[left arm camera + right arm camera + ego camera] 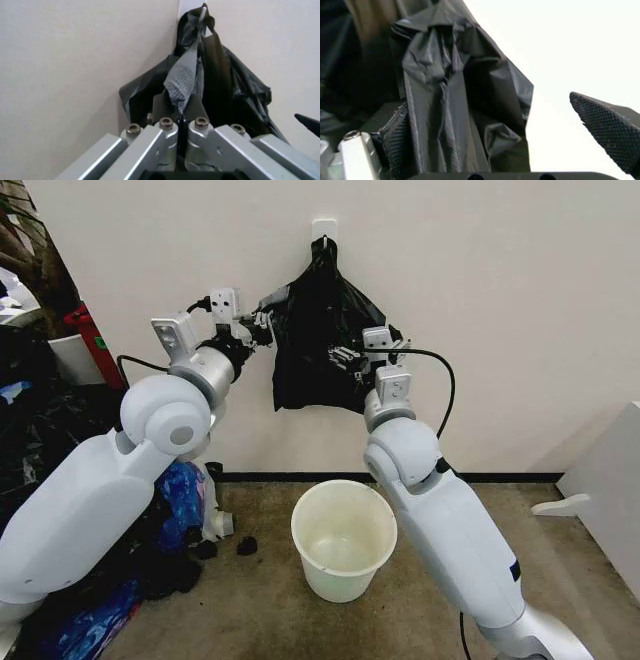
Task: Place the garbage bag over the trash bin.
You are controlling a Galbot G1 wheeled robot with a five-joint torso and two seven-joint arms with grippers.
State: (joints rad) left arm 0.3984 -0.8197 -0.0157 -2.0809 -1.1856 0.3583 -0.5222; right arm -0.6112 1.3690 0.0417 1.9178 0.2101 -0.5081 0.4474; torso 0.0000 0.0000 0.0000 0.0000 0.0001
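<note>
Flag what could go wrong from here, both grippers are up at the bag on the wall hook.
1. The garbage bag hangs from the white hook; the left gripper, shut on a fold, might tear the thin film if it pulls sideways.
2. The right gripper is open, with bag only against one finger, so closing may grab little or nothing.
3. The trash bin stands beside the right arm's forearm; lowering could knock it.

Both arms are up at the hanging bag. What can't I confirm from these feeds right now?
- Head view: left end effector tips lost against the garbage bag.
- Right wrist view: right end effector stands open; the bag covers one pad, contact unclear.
- How many bags hang on the hook.
- Trash bin's outer far side, hidden by its wall.
</note>
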